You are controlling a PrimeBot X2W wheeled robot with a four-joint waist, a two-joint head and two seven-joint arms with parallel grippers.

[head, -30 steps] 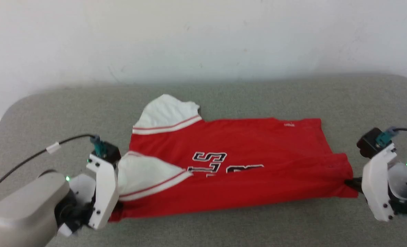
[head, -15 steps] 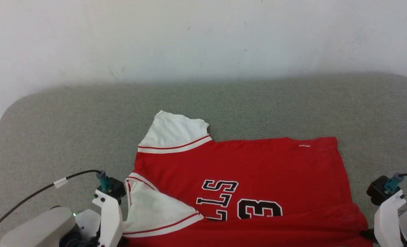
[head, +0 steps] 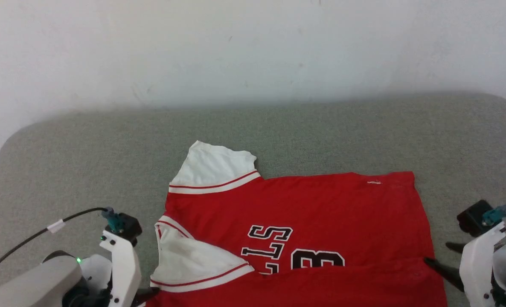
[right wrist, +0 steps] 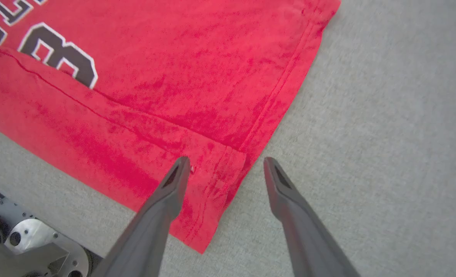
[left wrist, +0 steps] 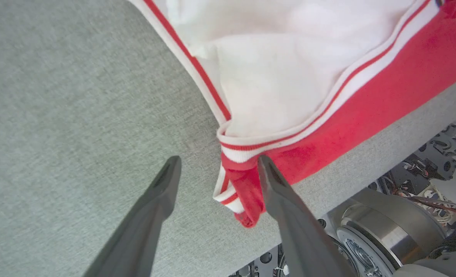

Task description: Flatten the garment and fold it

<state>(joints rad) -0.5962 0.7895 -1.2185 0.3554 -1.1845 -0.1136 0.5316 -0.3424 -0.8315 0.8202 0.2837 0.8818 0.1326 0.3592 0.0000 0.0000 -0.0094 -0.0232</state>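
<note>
The garment (head: 304, 213), a red jersey with white sleeves and black lettering, lies flat on the grey table (head: 321, 136). Its near long edge is folded up over the lower part of the lettering, and one white sleeve (head: 197, 264) is folded onto the chest. My left gripper (head: 146, 294) is open at the garment's near left corner. In the left wrist view that striped corner (left wrist: 235, 188) lies loose between the fingers of the left gripper (left wrist: 218, 165). My right gripper (head: 436, 252) is open at the near right corner. The hem corner (right wrist: 220, 173) rests free between the right gripper (right wrist: 226, 163) fingers.
A white wall (head: 253, 51) rises behind the table. The near table edge runs just below the garment, with the robot's metal base (left wrist: 381, 231) under it. Bare grey cloth lies beyond and to both sides of the garment.
Both grippers have opened and let go of the garment's near corners. The garment now rests on the table. The grippers drew the shirt nearer before letting go, so the shirt sits lower in view.
</note>
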